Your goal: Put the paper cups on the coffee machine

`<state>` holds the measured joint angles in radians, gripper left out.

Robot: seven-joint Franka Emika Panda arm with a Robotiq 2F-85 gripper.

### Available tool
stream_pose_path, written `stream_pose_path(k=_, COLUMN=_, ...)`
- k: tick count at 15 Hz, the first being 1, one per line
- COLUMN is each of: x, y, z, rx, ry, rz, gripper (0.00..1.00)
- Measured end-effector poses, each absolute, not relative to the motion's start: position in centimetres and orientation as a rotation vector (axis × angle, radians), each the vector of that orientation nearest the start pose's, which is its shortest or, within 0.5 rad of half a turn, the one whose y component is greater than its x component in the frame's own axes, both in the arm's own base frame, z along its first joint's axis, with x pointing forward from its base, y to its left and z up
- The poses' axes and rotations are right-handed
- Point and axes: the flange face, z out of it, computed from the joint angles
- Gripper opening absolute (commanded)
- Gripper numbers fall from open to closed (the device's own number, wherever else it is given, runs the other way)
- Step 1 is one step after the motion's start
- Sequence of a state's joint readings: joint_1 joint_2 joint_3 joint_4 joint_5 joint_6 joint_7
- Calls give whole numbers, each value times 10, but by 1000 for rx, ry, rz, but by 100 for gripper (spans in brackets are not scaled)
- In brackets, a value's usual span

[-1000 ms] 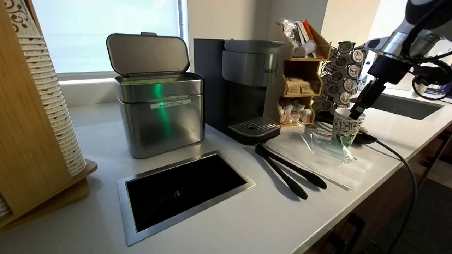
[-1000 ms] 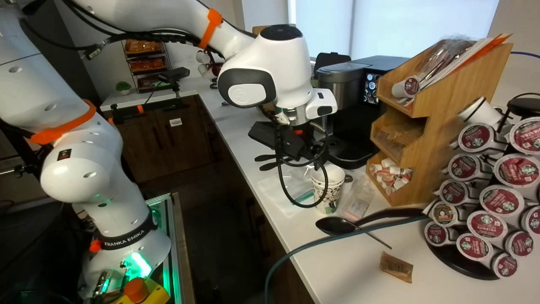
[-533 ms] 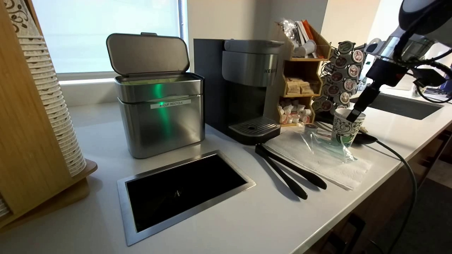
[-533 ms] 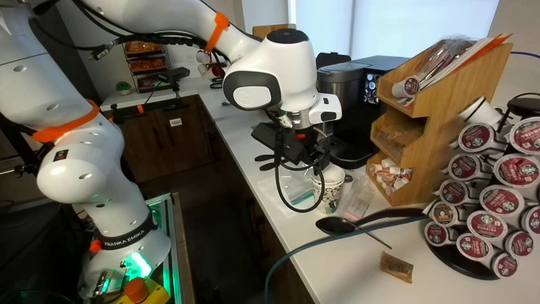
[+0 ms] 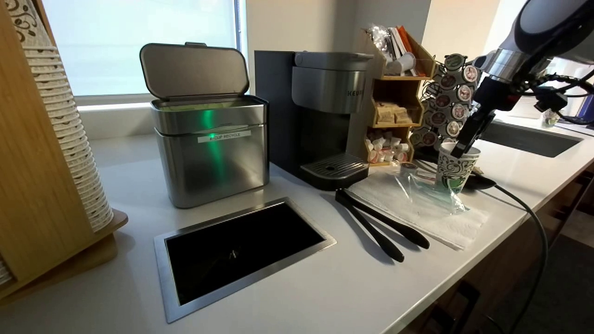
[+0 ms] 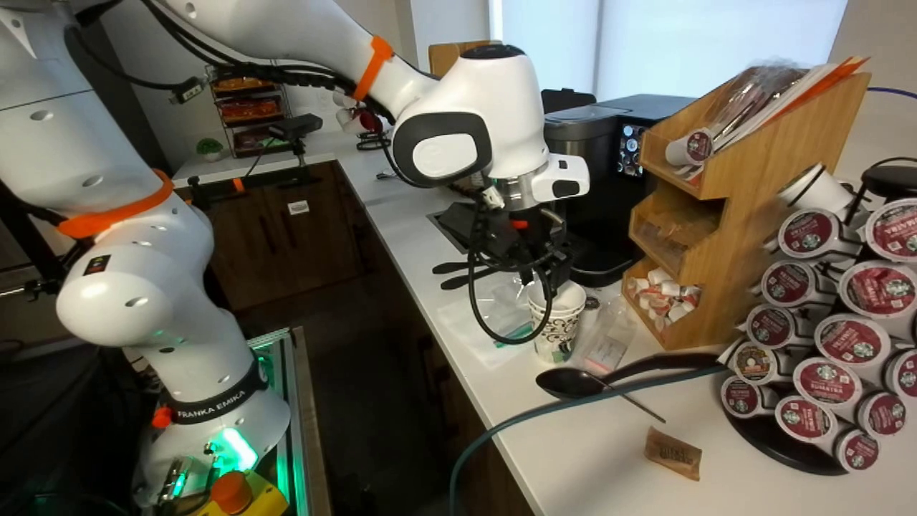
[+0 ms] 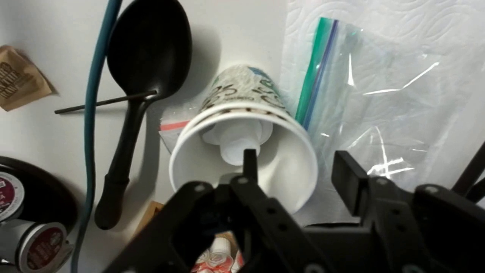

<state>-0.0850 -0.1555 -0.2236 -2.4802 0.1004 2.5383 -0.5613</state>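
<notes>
Nested paper cups (image 5: 457, 172) with a swirl print stand upright on the counter; they show in both exterior views (image 6: 556, 331). In the wrist view the cups (image 7: 244, 93) hold a small white object (image 7: 238, 146). My gripper (image 7: 297, 165) is open. One finger (image 7: 250, 165) appears over or inside the cup mouth, the other (image 7: 350, 182) outside the rim, so the near cup wall lies between them. Contact cannot be told. In an exterior view the gripper (image 5: 458, 150) is at the rim. The coffee machine (image 5: 327, 90) stands back from the cups, its flat top bare.
A clear plastic bag (image 7: 398, 98) and paper towel (image 5: 445, 227) lie beside the cups. A black spoon (image 7: 149, 45) and a hose (image 7: 91, 125) lie on the other side. Black tongs (image 5: 380, 222), a wooden organizer (image 6: 781, 165) and a pod rack (image 6: 824, 344) stand or lie around.
The arm has shifted, moving the gripper slightly left in an exterior view and right in an exterior view, with the wrist tilting a little. The cups have not visibly moved.
</notes>
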Motion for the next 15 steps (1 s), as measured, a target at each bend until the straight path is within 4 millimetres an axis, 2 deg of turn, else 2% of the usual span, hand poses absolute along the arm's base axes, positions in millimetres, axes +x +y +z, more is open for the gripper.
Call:
stream_pose_path(k=1, x=456, y=-145, z=367, rx=-3122, ry=-262, rz=-349, gripper=34)
stream_pose_path(k=2, x=458, y=-144, z=366, rx=-3135, ry=-260, rz=-340, gripper=18)
stream_pose_path(k=4, x=461, y=-139, z=364, rx=-3150, ry=-267, rz=-325, gripper=4)
stream_pose_path(k=5, x=462, y=-137, z=363, rx=-3156, ry=-271, rz=-319, gripper=0)
stream_pose_path(k=12, x=465, y=-132, z=368, rx=-3221, ry=-311, rz=-304, gripper=1)
stream_pose_path(k=15, x=458, y=-132, z=402, rx=-3278, ry=-383, rz=-396, gripper=1)
